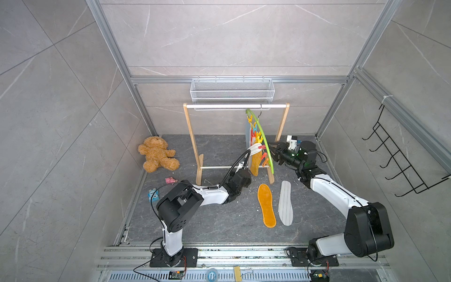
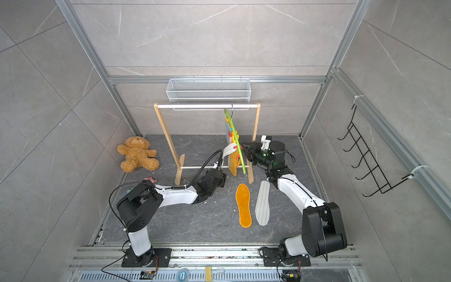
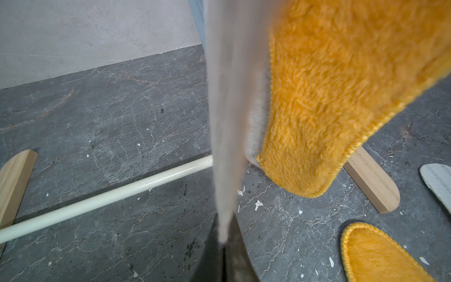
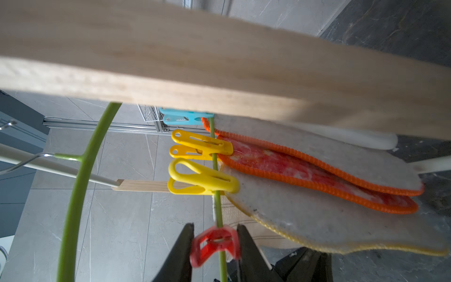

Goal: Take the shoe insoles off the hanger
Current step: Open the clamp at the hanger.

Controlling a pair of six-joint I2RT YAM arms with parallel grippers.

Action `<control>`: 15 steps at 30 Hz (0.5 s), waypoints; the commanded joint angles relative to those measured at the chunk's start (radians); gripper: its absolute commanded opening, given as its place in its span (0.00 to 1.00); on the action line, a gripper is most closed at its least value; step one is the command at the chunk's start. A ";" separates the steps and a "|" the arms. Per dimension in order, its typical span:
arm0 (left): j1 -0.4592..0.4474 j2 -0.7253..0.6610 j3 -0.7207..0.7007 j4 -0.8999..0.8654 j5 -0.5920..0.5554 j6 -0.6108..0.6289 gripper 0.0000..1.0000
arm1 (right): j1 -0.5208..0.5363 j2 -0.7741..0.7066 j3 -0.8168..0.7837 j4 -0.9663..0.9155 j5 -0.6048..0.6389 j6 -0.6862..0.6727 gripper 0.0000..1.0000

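Hanger position: lime-green hanger hooked on the wooden rail frame, turned edge-on to the arms in both top views.
Insoles off: one orange fuzzy insole and one white-grey striped insole lie flat on the dark tabletop, side by side.
Insoles on: clipped in a close stack. These include a striped insole, an orange fuzzy one, a grey felt orange-rimmed one and a red-white mottled one.
Left gripper: fully closed, pinching the lower end of the hanging striped insole.
Right gripper: jaws part-way open, one on each side of the red clip, touching its handles.
Handling, judged: insoles are light, thin and floppy. The striped one bows where it is pulled. The fuzzy pile should give good friction.
Grip point, judged: the free toe or heel end, pinched across the thickness. The clip's handle tabs, not the insole, need the squeeze.
Risk, judged: pulling before the clip opens would swing the whole hanger, since it hangs free on its hook.
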 commanded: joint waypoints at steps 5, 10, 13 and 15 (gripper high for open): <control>0.004 -0.018 -0.018 0.045 -0.016 -0.028 0.00 | 0.009 0.008 0.039 0.003 0.000 -0.018 0.27; 0.004 -0.025 -0.037 0.055 -0.039 -0.041 0.00 | 0.010 0.010 0.039 -0.008 -0.001 -0.026 0.25; 0.004 -0.031 -0.054 0.062 -0.056 -0.054 0.00 | 0.009 0.010 0.039 -0.011 -0.002 -0.027 0.24; 0.004 -0.033 -0.064 0.067 -0.064 -0.062 0.00 | 0.010 0.010 0.038 -0.011 -0.004 -0.027 0.24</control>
